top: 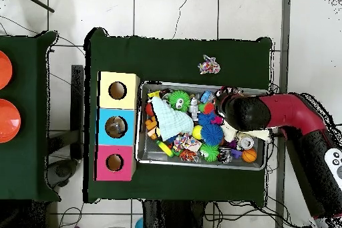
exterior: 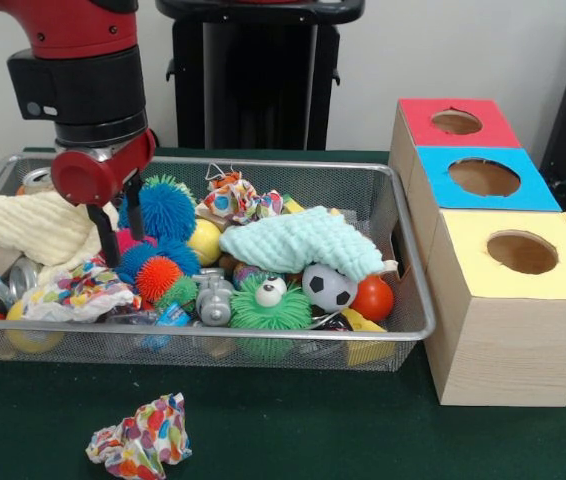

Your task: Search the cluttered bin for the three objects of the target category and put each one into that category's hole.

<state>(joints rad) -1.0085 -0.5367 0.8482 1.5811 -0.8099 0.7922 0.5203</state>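
Risk: tool [exterior: 122, 222] could snag the cream cloth [exterior: 33, 226] or nudge the wrong item, since the basket [exterior: 418, 300] was packed tight. Arm came straight down over the basket's end far from the boxes [exterior: 503, 300], tool open w/ nothing held, tips among blue spiky balls [exterior: 163, 208]. Target category unclear; one paper wad [exterior: 141, 438] lay on the desk [exterior: 343, 440] outside.

**Materials and finishes on the table**

The silver wire-mesh metal bin [exterior: 403, 262] gleams. The pale-grained wooden box [exterior: 503, 345] has matt red, blue and yellow painted tops. A mint-green nubbly cloth [exterior: 298, 242] and a cream ribbed cloth [exterior: 33, 226] look soft. The blue spiky rubber ball [exterior: 166, 210] is bristly. The crumpled multicoloured paper wad [exterior: 140, 438] lies on dark green matt felt table cover [exterior: 313, 430].
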